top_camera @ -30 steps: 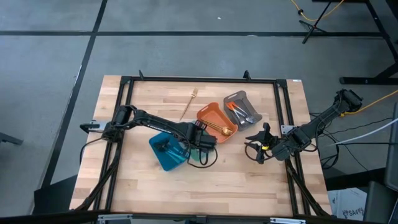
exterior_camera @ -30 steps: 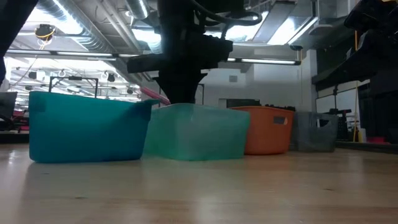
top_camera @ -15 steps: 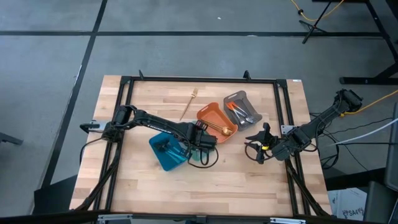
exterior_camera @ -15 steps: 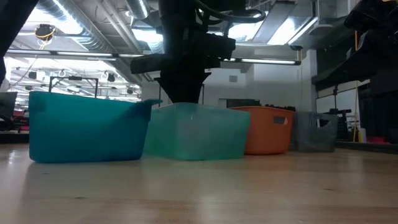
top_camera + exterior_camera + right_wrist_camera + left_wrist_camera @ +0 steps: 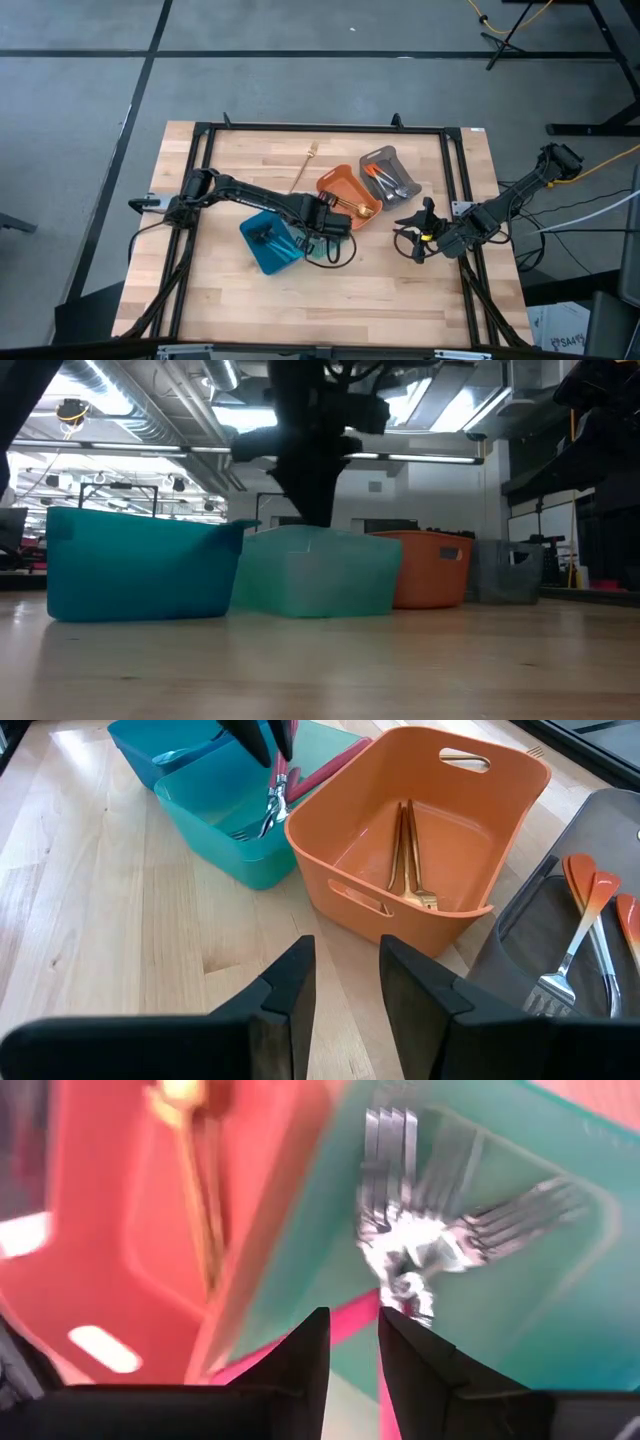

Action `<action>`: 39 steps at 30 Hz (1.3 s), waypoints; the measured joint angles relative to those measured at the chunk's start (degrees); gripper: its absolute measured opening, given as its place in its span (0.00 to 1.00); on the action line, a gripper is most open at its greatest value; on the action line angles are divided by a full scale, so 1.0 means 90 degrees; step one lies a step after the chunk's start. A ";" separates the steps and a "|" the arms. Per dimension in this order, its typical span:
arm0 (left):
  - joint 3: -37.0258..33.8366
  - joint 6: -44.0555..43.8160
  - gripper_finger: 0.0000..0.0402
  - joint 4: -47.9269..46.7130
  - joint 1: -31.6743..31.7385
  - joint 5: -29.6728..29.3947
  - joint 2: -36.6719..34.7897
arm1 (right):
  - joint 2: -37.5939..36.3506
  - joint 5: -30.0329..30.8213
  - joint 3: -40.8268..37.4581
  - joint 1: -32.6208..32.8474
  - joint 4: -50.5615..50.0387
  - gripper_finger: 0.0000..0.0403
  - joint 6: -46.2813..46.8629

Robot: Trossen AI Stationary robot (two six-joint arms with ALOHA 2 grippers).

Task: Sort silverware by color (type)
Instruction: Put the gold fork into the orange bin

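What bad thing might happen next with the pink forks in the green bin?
1. The left gripper hangs right over the green bin. If it lifts crookedly, it might snag a pink fork and drag it out.
2. Some pink handles lean over the rim toward the orange bin, so a bump might tip them into the wrong bin.
3. One gold fork lies loose on the table and might be missed.

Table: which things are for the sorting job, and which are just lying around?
For the job: pink-handled forks, gold utensils, orange-handled utensils, loose gold fork on the wood, and the teal tray, orange tray, grey tray.
Just lying around: yellow cable, black stand on the floor.
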 joint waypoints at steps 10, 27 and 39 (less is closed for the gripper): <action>0.0911 -0.0442 0.20 -0.0309 0.0605 -0.0013 0.0000 | -0.0002 0.0000 0.0000 0.0000 0.0000 0.26 0.0000; 0.1639 -0.1839 0.20 -0.0656 0.2874 -0.0027 -0.0001 | 0.0000 0.0000 0.0000 0.0000 -0.0001 0.26 0.0000; 0.1151 -0.3071 0.20 -0.0190 0.3891 -0.0010 0.0000 | 0.0000 0.0270 0.0000 0.0000 -0.0002 0.26 -0.0003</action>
